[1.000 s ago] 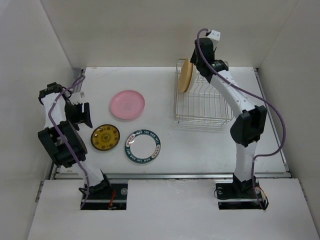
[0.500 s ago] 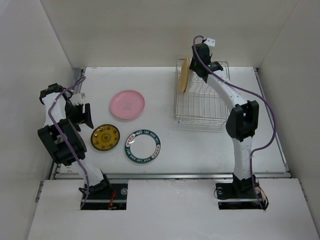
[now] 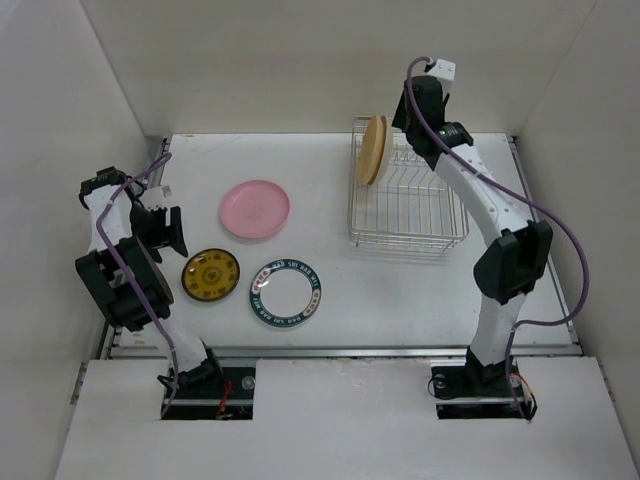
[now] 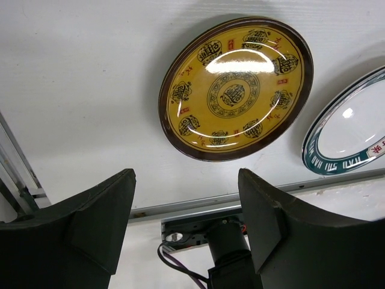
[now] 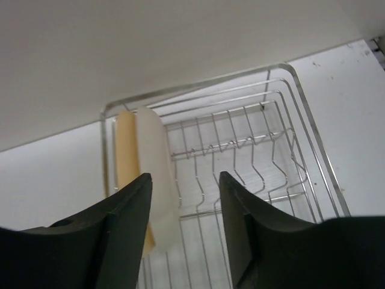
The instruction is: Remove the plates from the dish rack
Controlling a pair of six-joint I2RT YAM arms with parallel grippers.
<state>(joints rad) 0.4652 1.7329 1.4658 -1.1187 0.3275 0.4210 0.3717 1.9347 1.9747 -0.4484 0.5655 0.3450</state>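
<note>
Our right gripper (image 5: 184,180) is moving, jaws apart, to the right of the tan-yellow plate (image 3: 374,150) standing on edge at the dish rack's (image 3: 405,240) left end, not lined up to straddle its rim. Our left gripper (image 4: 186,174) waits empty, jaws apart.

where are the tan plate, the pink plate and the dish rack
tan-yellow plate (image 3: 373,150), top view, middle of its upright face
pink plate (image 3: 255,210), top view, its centre
dish rack (image 3: 420,210), top view, bare wire floor
</note>
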